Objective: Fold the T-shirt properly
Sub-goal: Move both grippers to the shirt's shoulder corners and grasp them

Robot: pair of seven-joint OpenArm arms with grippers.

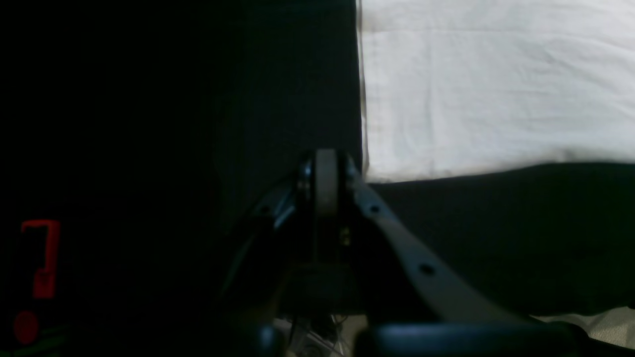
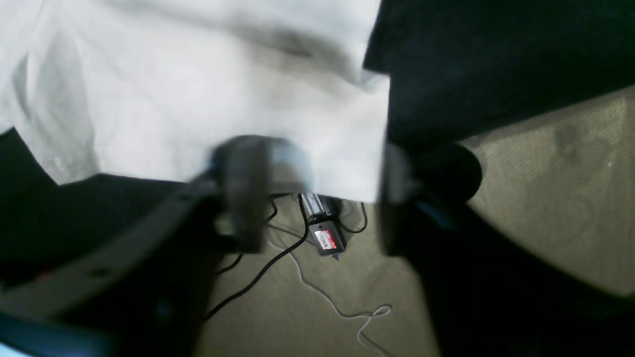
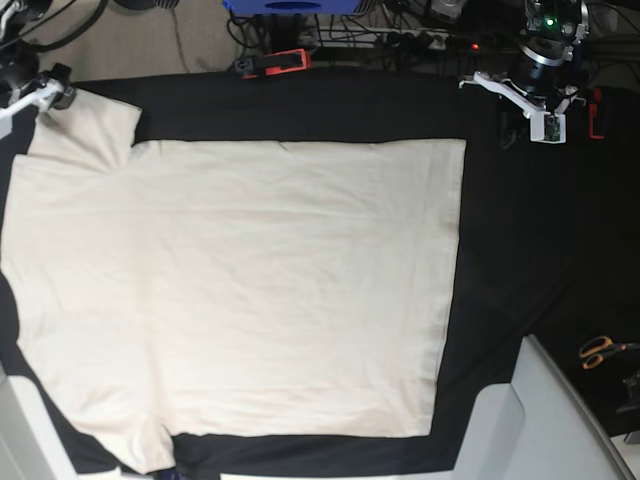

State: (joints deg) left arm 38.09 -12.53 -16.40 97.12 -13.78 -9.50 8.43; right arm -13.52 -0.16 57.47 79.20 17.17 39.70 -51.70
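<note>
Your T-shirt [image 3: 250, 290] lies flat across the black tabletop [image 3: 520, 250]. At upper left, your right pincer [image 2: 317, 193] is spread around the sleeve edge, ready to lift it for folding. At upper right, your left pincer [image 1: 326, 171] is pressed together, empty, waiting by the hem.

We are looking at a table draped in a black tablecloth [image 3: 510, 250], with the cream T-shirt [image 3: 250, 290] lying flat on it, and orange-handled scissors [image 3: 600, 350] resting on the cloth, well away from both sets of fingers.
</note>
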